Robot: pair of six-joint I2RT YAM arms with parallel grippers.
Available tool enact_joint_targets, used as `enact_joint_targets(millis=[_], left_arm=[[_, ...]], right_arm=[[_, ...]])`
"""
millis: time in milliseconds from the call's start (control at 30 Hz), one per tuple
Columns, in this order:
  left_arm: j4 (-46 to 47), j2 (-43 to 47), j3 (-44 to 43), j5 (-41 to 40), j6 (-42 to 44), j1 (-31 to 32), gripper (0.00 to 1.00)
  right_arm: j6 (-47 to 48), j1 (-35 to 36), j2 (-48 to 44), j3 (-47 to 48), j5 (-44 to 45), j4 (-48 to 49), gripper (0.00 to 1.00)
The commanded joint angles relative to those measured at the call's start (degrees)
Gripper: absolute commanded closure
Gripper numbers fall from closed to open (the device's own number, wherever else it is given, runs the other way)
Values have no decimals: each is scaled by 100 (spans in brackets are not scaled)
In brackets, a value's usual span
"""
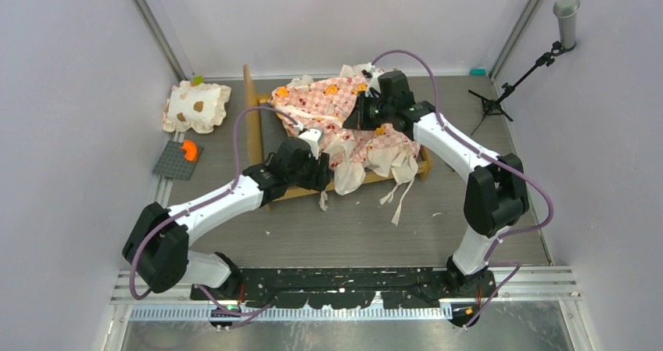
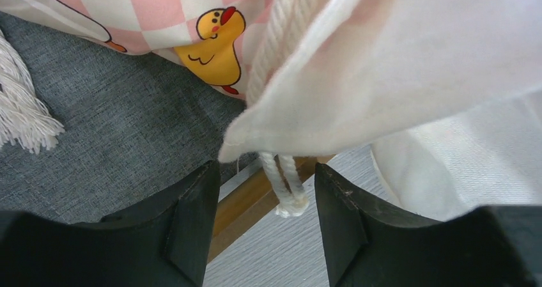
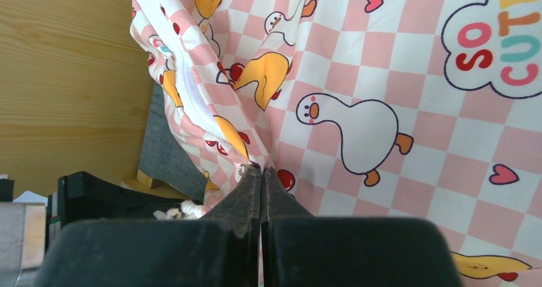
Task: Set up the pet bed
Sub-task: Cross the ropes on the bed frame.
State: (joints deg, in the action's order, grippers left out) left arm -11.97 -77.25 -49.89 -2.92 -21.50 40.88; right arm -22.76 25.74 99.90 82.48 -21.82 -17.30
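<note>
The pet bed's light-wood frame stands mid-table with its headboard on the left. The pink checkered mattress lies crumpled on it, cream ruffles and ties hanging over the near rail. My right gripper is shut on a fold of the mattress fabric, its tips pinching beside a white zipper edge. My left gripper is open at the near rail. A white rope tie hangs between its fingers without being gripped, under the cream ruffle. The dark grey base shows beneath.
A cream ruffled pillow with brown spots lies at the back left. A small grey plate with an orange piece sits in front of it. A microphone on a black stand is at the back right. Walls close in both sides.
</note>
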Motion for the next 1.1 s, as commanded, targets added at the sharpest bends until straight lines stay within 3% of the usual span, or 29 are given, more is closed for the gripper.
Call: enact_joint_targets(millis=[0,533,633,733,833,967,1067], left_arm=[[668,17,136,263,-118,-120,44],[1485,272,664,1358,-609,-687,69],[1482,369,645,1406,-602,-696,79],[1357,441,511,1474,-566,-696,94],[1072,500,284,1510,-467,-698,100],[400,530,-140,1378,-204,-703,100],[-244,437,-561,1144,39,-705,100]], right_arm=[[-17,-25,-89,-5,-109,206,99],[-29,-31,-24,-19,-154,204,99],[-31,-31,-5,-20,-162,209,99],[-26,-29,-18,-36,-158,205,99],[10,-33,-55,-42,-139,201,99],[115,-34,-171,-54,27,154,90],[203,-38,-329,-50,201,131,77]])
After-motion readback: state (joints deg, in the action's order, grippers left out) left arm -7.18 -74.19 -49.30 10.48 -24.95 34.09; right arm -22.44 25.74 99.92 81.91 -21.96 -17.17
